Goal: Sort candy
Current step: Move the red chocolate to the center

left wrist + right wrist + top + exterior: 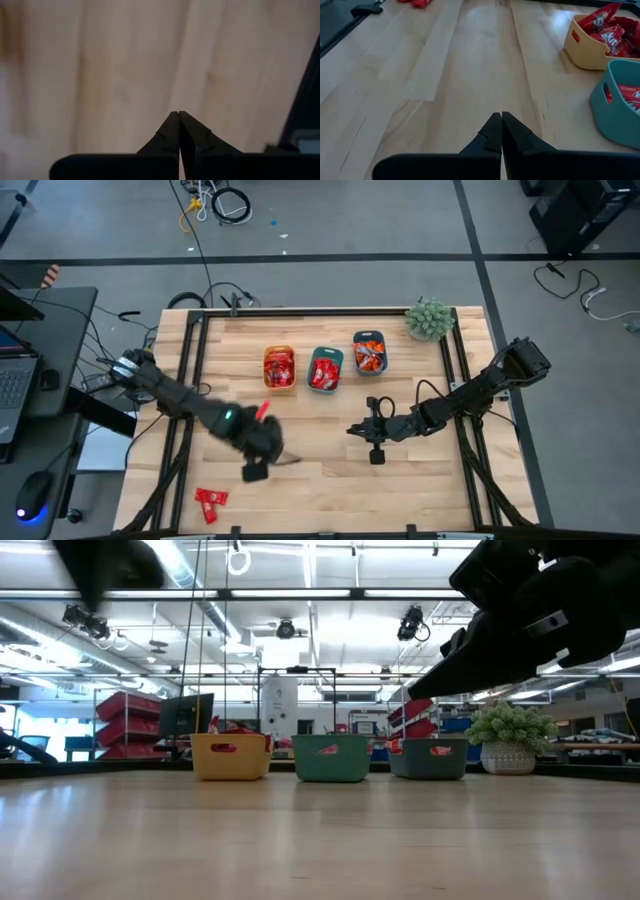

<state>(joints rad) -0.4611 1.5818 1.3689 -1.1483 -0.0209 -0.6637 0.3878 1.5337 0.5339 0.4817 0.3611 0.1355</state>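
Three bins are lined up in a row on the wooden table (330, 470), and all places below are given from the teal bin (325, 369) in the middle. A yellow-orange bin (279, 367) sits just beside it on one side, and a blue-grey bin (369, 352) on the other, toward the potted plant (429, 319). Candy is seen in all three bins. Two loose red candies (210, 499) are left on the table, well apart from the teal bin, near the table's front edge on the left arm's side.

The left gripper (256, 470) is held over bare wood, in front of the yellow-orange bin, between the teal bin and the loose candies. Its jaws are pressed together, nothing gripped.

The right gripper (375, 452) is parked in front of the teal bin, toward the blue-grey one. Its jaws are closed tip to tip, nothing held.
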